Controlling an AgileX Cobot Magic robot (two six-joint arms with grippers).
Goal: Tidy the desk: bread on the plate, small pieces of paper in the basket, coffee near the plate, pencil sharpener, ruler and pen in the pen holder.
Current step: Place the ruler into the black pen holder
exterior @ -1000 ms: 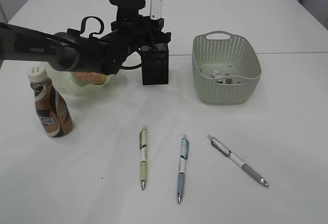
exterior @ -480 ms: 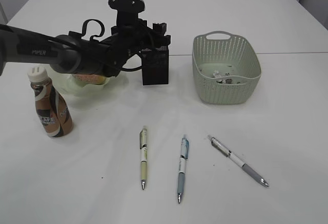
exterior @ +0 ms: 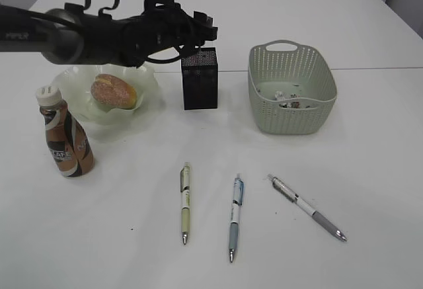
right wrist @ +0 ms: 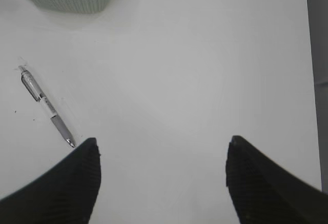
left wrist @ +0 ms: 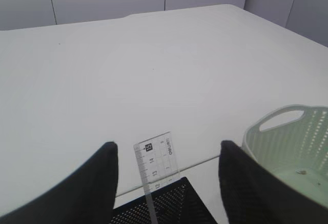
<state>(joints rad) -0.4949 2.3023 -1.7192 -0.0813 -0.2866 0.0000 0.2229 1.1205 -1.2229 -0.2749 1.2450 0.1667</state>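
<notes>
We saw the desk (exterior: 344, 18) run past the bottom and side frame edges. Our left gripper (left wrist: 166, 183) hung with jaws spread and empty above the pen holder (exterior: 199, 79), at centre far, which hid most of the ruler (left wrist: 156, 162). Our right gripper (right wrist: 161, 183), also spread and empty, showed only its fingertips. Basket (exterior: 291, 87) scraps were indistinct.

bread (exterior: 113, 92): golden bun, lying in the plate
plate (exterior: 147, 88): pale-green, ruffled rim, left on the counter (exterior: 370, 31)
coffee (exterior: 64, 138): upright bottle, cream cap, just front-left of plate
basket (exterior: 291, 87): sage-green, paper scraps inside
pen holder (exterior: 199, 78): black mesh, upright between plate and basket
ruler (left wrist: 154, 163): clear, standing in pen holder
pens (exterior: 186, 202): three lying flat at front
</notes>
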